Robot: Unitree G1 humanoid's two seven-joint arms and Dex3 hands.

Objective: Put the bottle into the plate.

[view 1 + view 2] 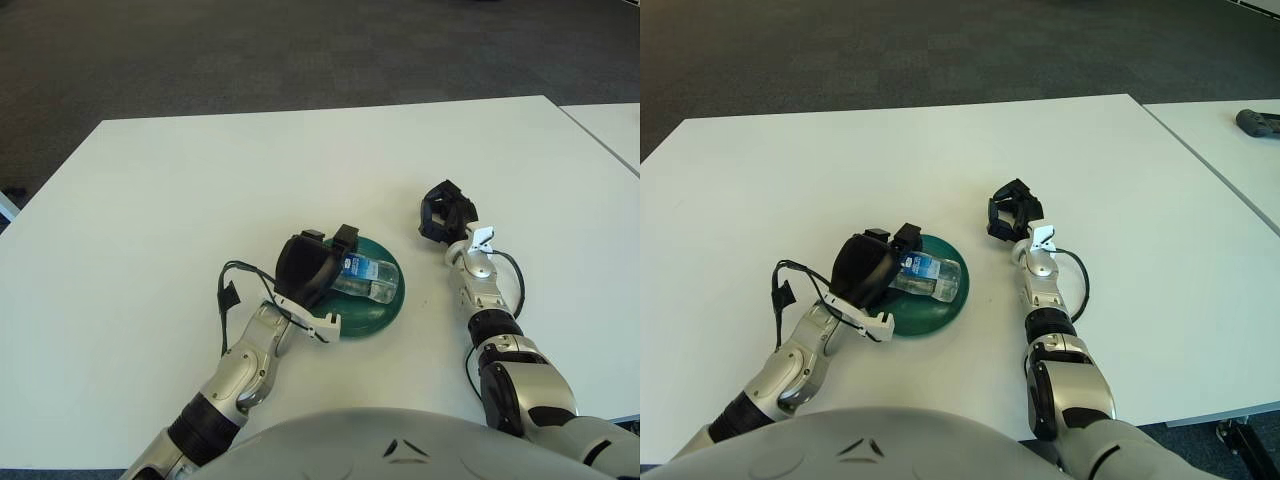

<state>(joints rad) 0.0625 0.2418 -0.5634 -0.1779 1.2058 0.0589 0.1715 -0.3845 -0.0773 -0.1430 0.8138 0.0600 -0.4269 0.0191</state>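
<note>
Lying on plate point(385, 312), bottle point(368, 278), half hidden by left hand point(310, 266).

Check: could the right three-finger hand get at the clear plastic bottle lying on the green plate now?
Probably not cleanly: the left hand covers one end of the bottle on the plate; the right hand sits apart.

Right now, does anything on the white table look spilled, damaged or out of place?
Nothing stands out. The clear plastic bottle lies on its side in the round green plate, gripped by the left hand. The right hand shows to the plate's right.
</note>
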